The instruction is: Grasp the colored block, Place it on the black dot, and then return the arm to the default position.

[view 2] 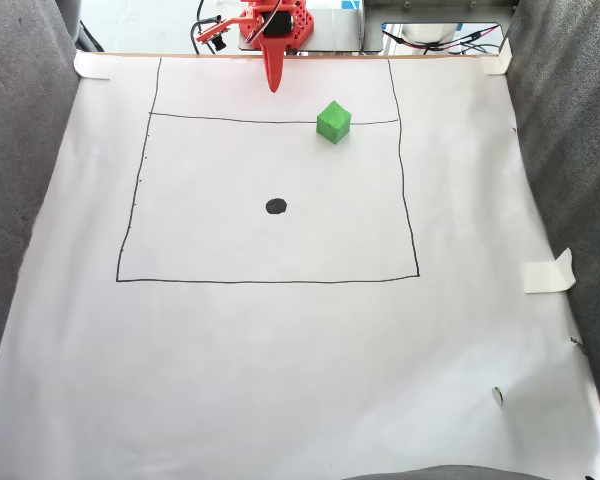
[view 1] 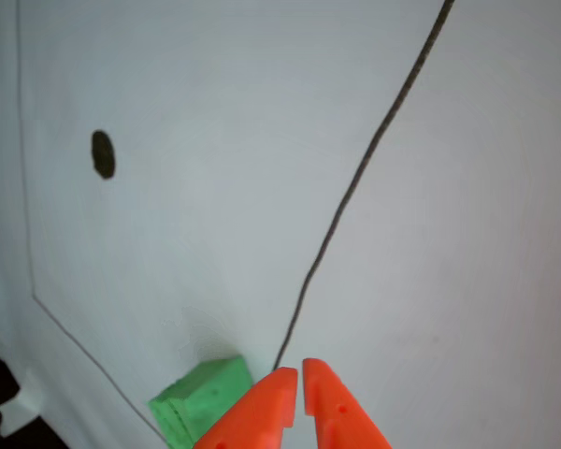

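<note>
1. My gripper (view 2: pixel 273 84) sits empty, fingers nearly together, at the fixed view's top centre.
2. The colored block (view 2: pixel 333 122) lies upper right, apart from the black dot (view 2: pixel 276 206).
3. Next: open, reach the block.

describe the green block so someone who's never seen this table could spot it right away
In the fixed view, a white paper sheet covers the table, with a large rectangle drawn on it in thin dark line. The green cube sits on the rectangle's upper horizontal line, near its right side, up and to the right of the black dot. It is the one bright green, raised thing on the paper.
</note>
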You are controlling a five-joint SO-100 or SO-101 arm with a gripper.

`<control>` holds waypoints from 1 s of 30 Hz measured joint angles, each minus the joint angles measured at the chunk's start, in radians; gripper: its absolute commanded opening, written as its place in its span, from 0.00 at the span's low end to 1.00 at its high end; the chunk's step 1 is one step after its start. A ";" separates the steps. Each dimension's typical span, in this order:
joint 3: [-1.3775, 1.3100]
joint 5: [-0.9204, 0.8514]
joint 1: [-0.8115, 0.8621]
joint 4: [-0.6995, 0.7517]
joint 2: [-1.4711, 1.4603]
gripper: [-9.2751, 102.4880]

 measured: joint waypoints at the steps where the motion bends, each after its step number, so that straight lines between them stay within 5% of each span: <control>1: 0.000 0.000 0.000 0.000 0.000 0.08; 20: 0.000 -0.009 -0.006 0.000 -0.008 0.08; 30: -0.293 0.044 -0.091 0.044 -0.486 0.08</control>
